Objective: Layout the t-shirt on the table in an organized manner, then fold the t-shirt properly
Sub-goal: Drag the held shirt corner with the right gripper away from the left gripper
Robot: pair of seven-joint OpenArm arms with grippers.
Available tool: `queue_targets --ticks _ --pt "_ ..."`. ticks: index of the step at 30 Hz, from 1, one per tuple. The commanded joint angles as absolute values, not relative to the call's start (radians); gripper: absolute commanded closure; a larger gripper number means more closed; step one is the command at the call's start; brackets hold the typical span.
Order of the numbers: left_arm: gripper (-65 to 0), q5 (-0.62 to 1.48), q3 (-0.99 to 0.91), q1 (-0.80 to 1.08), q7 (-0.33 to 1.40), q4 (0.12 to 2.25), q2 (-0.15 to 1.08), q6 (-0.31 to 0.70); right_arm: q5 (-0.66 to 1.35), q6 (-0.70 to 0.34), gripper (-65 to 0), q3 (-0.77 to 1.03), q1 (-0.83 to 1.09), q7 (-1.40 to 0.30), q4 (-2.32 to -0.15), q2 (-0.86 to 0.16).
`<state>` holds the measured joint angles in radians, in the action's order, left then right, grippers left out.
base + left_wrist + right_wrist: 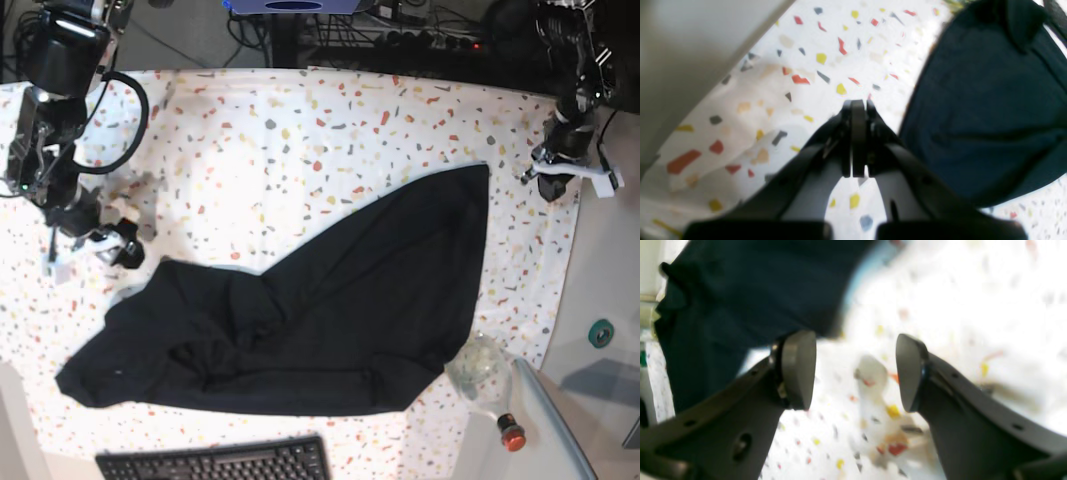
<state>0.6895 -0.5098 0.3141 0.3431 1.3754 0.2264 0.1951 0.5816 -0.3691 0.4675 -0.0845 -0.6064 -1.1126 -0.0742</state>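
Two grippers are seen here: the left gripper [858,110] is pinched fully together on nothing, moving well above the table [330,110] near its edge and close beside the t-shirt [330,310] without touching it, while the right gripper [855,368] is spread apart with nothing between its pads, hovering over bare speckled cloth just off another edge of the shirt. The black shirt is spread loosely and a bit rumpled across the middle of the table, one corner stretched toward the left gripper's side. A keyboard [215,463] and a glass bottle [485,385] are parked along the near edge.
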Motion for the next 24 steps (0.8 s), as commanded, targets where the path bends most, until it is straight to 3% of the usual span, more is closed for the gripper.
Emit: queue_targets --ticks 1,7,14,20,24 --pt "0.0 0.702 -0.513 0.317 0.325 1.392 0.237 0.217 0.619 -0.397 -35.7 0.461 -0.134 -0.565 -1.086 -0.087" --pt "0.0 0.704 -0.513 0.349 0.325 1.388 0.231 0.266 0.611 -0.516 -35.7 0.461 -0.199 -0.545 -0.932 -0.101" --pt "0.0 0.707 -0.519 0.394 0.325 1.386 0.202 0.275 0.611 -0.524 -35.6 0.460 -0.248 -0.506 -0.812 -0.104" --pt "0.0 0.707 -0.515 0.415 0.369 1.369 0.196 0.403 0.611 -0.562 -35.1 0.460 -0.248 -0.504 -0.811 -0.096" --pt "0.0 0.705 -0.524 0.414 0.394 1.360 0.186 0.406 0.611 -0.572 -25.8 0.460 -0.254 -0.506 -0.808 -0.096"
